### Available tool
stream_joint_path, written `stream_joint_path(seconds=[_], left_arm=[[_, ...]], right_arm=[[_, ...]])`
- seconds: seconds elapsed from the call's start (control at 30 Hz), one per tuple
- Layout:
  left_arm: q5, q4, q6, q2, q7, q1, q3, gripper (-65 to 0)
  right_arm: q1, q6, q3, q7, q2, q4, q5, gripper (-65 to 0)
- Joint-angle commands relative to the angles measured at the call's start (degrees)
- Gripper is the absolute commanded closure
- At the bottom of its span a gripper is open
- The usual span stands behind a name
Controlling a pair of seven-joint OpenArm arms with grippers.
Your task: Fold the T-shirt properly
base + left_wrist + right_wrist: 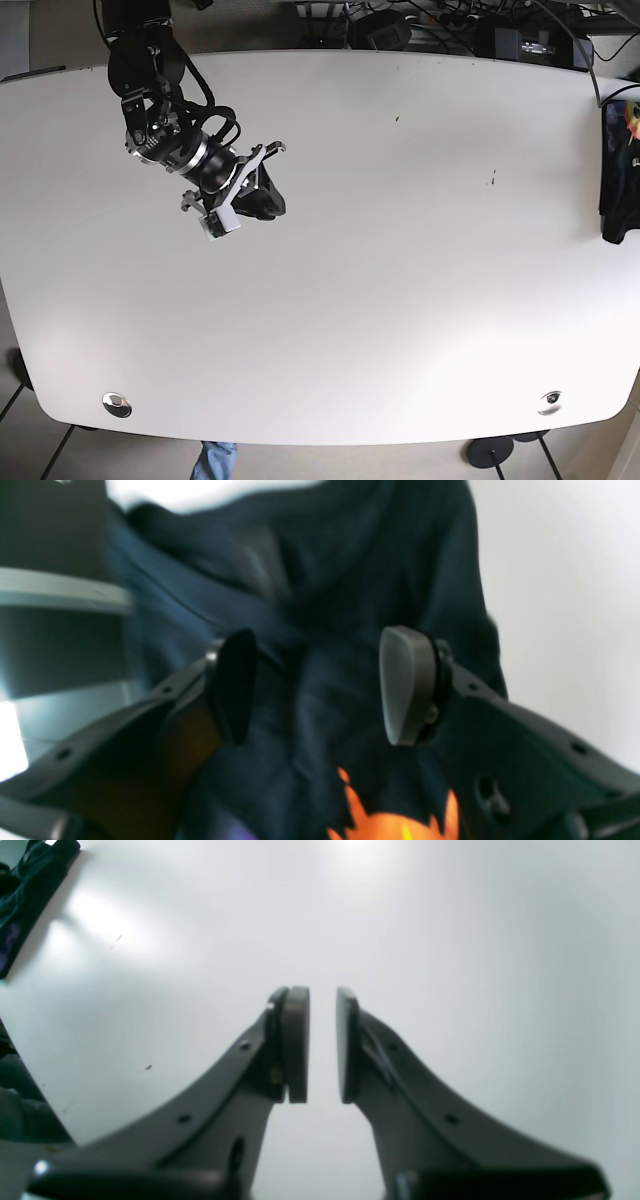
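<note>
The T-shirt (618, 180) is dark navy with an orange print and lies bunched at the table's far right edge. In the left wrist view the T-shirt (320, 580) fills the frame, blurred. My left gripper (320, 685) is open right over it, with cloth showing between the fingers (407, 685); nothing is pinched. The left arm is out of the base view. My right gripper (262, 197) hovers over bare table at the back left, far from the shirt. In its own view the right gripper (322, 1045) is almost shut, a thin gap, nothing held. A corner of the T-shirt (35, 875) shows there.
The white table (400, 260) is wide and rounded at its corners. Cables and black boxes (450, 20) crowd the back edge. Two metal fittings (117, 403) (549, 401) sit near the front edge. A grey rail (60, 592) shows left of the shirt.
</note>
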Motion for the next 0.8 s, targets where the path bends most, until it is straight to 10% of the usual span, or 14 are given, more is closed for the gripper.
stream_joint_path(seconds=[0.03, 0.33, 0.6, 0.8], left_arm=[[-1.0, 7.5, -0.2, -2.2, -1.4, 3.1, -2.9, -35.8], [3.0, 43.0, 0.0, 9.7, 14.7, 12.4, -12.2, -35.8], [28.1, 65.0, 1.6, 40.8, 17.9, 14.3, -11.9, -35.8], [29.0, 75.9, 1.8, 55.0, 18.8, 20.8, -11.8, -35.8]], right_arm=[[0.3, 0.33, 0.3, 1.4, 0.6, 2.4, 0.6, -8.6], [-3.0, 0.33, 5.0, 1.3, -0.6, 3.8, 0.7, -8.6], [-7.5, 0.33, 6.9, 1.4, 0.9, 4.1, 0.6, -8.6], [-10.6, 0.42, 6.9, 1.3, 1.2, 6.4, 0.6, -8.6]])
